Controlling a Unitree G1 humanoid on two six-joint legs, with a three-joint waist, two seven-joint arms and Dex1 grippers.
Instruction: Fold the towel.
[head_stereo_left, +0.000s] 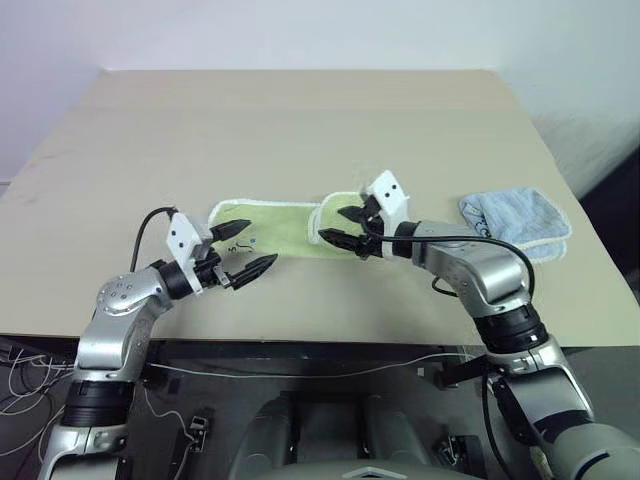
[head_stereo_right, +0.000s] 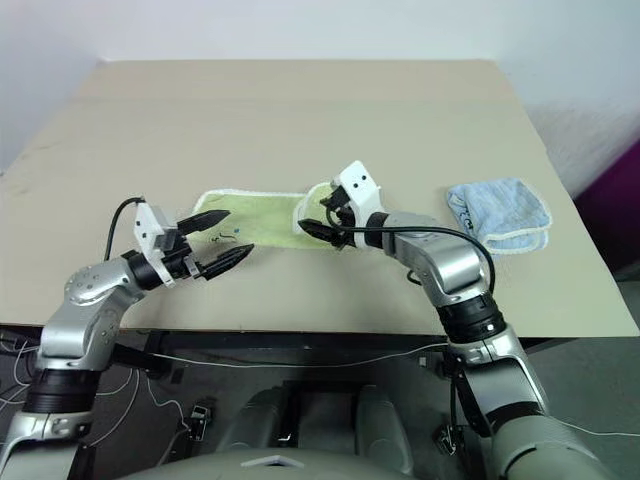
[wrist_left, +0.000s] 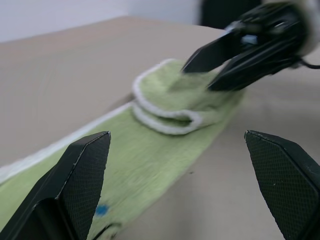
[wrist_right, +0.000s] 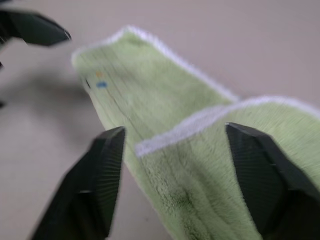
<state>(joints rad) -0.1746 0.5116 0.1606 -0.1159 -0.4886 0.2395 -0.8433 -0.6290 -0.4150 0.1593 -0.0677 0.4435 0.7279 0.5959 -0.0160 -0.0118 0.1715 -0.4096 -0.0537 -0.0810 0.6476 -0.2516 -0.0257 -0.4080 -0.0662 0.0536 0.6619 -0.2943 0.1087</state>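
1. On the beige counter (head_stereo_left: 300, 120) lies the light green terry towel with white stitched edging (head_stereo_left: 275, 228), one end folded back over itself.
2. Over that folded end hovers the right gripper (head_stereo_left: 345, 227), fingers spread, nothing between them.
3. Just beside the towel's flat end, the left gripper (head_stereo_left: 246, 250) stands released, empty.
4. Well apart from the towel, past its folded end, sits a crumpled light blue cloth (head_stereo_left: 518, 220).
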